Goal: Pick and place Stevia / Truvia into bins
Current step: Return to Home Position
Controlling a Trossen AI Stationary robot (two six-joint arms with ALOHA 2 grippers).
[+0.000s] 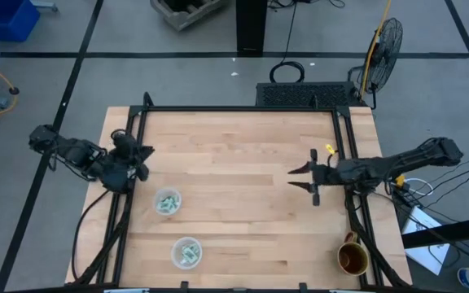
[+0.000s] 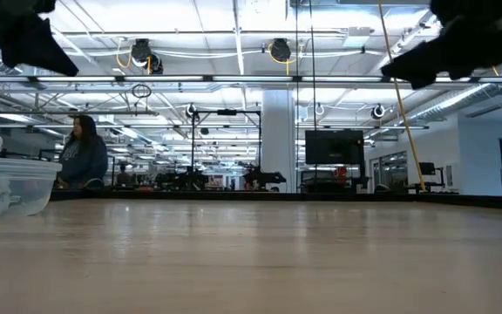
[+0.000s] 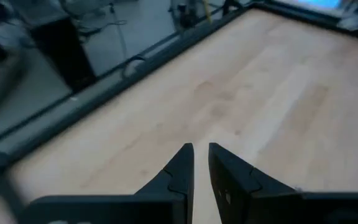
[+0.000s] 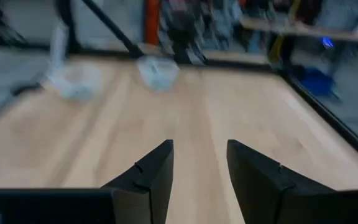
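Two clear bins stand on the left half of the wooden table: one near the middle left, the other closer to the near edge. Pale green and white Stevia / Truvia sachets lie inside the first and the second. My left gripper is raised at the table's left edge, beyond the bins; its fingers show a narrow gap with nothing in it. My right gripper is open and empty, level above the table's right half, pointing left. The bins show blurred in its wrist view.
A brown-gold mug stands at the near right corner. A black frame rail runs along the table's far edge and down both sides. Two bins stand at the low view's left. A person sits in the room beyond.
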